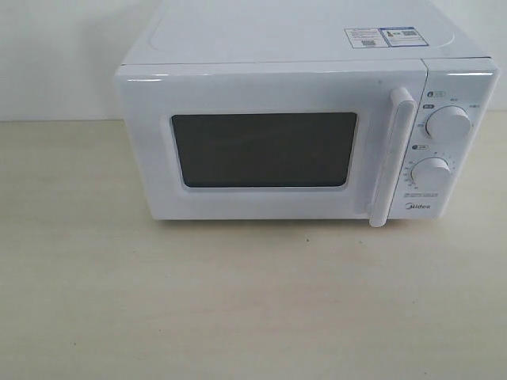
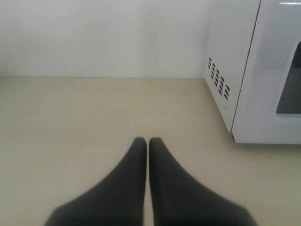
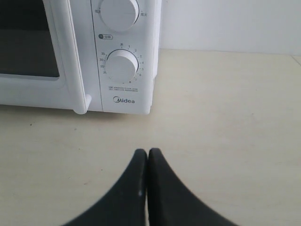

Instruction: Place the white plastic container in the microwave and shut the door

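The white Midea microwave (image 1: 301, 134) stands at the back of the table, its door (image 1: 269, 146) closed, with a dark mesh window and a vertical bar handle (image 1: 392, 158). The white plastic container is not visible in any view. Neither arm shows in the exterior view. In the left wrist view my left gripper (image 2: 147, 141) is shut and empty over the bare table, with the microwave's vented side (image 2: 225, 61) off to one side. In the right wrist view my right gripper (image 3: 147, 152) is shut and empty, a short way in front of the dial panel (image 3: 123, 61).
The beige tabletop (image 1: 238, 301) stretches in front of the microwave, and a white wall (image 1: 55, 55) stands behind it. Two round dials (image 1: 447, 123) sit on the right panel. Stickers (image 1: 384, 36) lie on the microwave's top.
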